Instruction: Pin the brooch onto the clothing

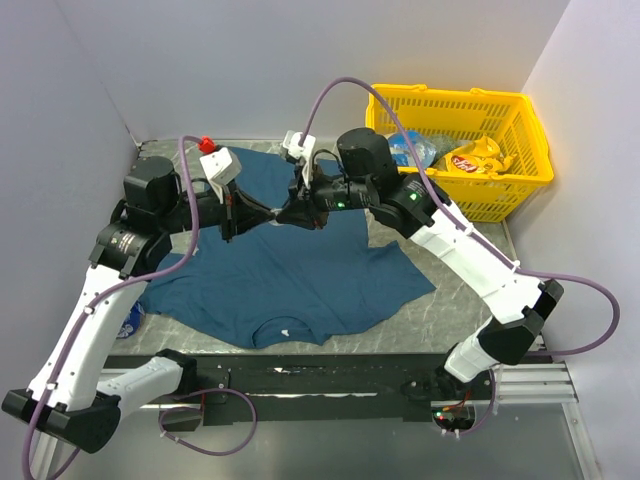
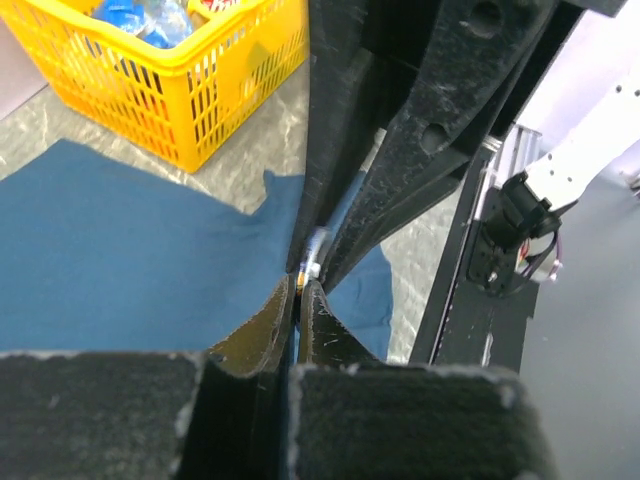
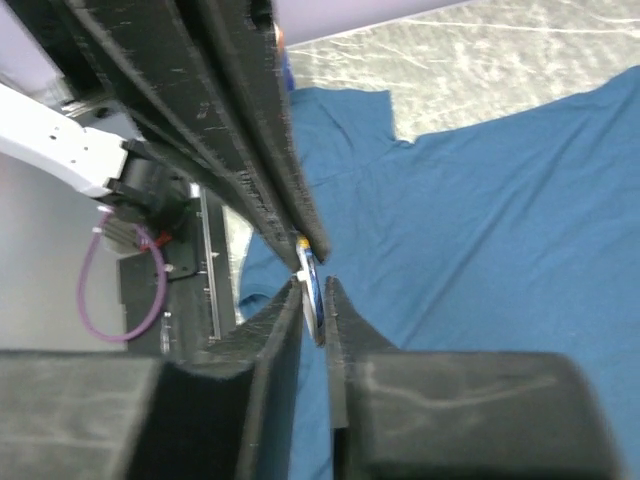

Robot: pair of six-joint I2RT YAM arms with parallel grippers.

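The dark teal T-shirt [image 1: 290,280] lies flat on the table, with its white neck label [image 1: 287,330] toward the near edge. My left gripper [image 1: 270,212] and right gripper [image 1: 287,216] meet tip to tip high above the shirt's upper middle. The brooch is pinched between them. In the left wrist view it is an orange and white speck [image 2: 312,264] at the tips of my shut left gripper [image 2: 299,285]. In the right wrist view it is a thin white-blue plate with an orange end [image 3: 309,270], held in my right gripper [image 3: 312,281]. It is a small pale sliver in the top view.
A yellow plastic basket [image 1: 520,170] with snack packets stands at the back right and also shows in the left wrist view [image 2: 200,90]. A small red thing [image 1: 207,143] sits on my left wrist, above the shirt's far left corner. Grey walls close in the left and back.
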